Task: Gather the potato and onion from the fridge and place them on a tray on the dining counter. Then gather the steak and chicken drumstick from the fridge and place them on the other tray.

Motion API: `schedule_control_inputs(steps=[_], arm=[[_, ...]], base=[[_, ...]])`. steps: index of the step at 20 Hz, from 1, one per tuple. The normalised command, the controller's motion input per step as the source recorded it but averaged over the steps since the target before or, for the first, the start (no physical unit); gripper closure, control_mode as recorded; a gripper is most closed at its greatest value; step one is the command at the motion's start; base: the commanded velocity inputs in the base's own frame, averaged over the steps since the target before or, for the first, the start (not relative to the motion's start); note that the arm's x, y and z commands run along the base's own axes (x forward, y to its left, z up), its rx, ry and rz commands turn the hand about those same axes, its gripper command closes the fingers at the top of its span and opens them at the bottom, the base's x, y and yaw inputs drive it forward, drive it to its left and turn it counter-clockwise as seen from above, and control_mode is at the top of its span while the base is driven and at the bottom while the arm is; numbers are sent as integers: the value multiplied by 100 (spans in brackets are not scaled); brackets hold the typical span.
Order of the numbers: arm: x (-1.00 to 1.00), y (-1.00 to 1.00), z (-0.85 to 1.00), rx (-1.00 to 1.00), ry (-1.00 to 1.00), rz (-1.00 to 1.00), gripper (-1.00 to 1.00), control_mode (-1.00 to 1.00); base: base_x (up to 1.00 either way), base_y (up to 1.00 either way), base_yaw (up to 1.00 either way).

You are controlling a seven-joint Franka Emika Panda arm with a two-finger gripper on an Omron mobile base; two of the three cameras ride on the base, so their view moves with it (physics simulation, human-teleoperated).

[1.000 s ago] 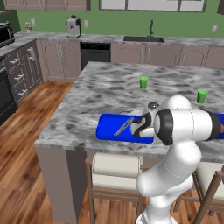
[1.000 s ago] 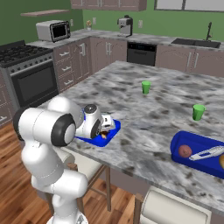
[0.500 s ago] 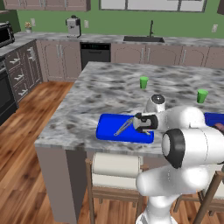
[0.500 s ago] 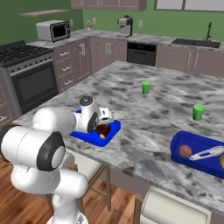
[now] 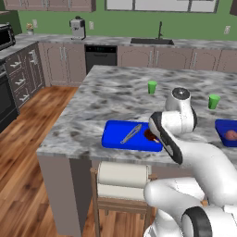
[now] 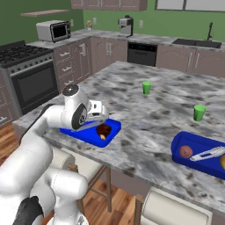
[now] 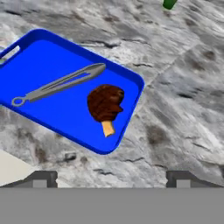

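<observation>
My pincer (image 7: 111, 177) stands wide apart with nothing between its 2 dark tips, which show at the bottom of the hand view. Above them, at centre frame, the dark reddish-brown rounded chicken drumstick with a pale tan bone lies in the right end of the bright blue shallow rectangular tray (image 7: 52, 92), just beside thin silver tongs (image 7: 61, 82). The tray rests on the grey-white marbled dining counter (image 7: 175, 109). At the right edge of the right base view, a 2nd blue tray (image 6: 200, 165) holds a round reddish item (image 6: 186, 151).
</observation>
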Motion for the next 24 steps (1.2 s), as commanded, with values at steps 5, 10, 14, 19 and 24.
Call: schedule_control_inputs(steps=[5,10,14,19,24], arm=[[-99,0,100,5,2,-4,-100,-100],[-98,15,97,2,4,-5,-100,-100],[-100,1,100,2,1,-6,-100,-100],[-86,0,72,16,-2,0,-100,-100],[-69,12,21,17,-17,0,-100,-100]], base=[[0,0,0],[0,0,0],[0,0,0],[0,0,0],[0,0,0]])
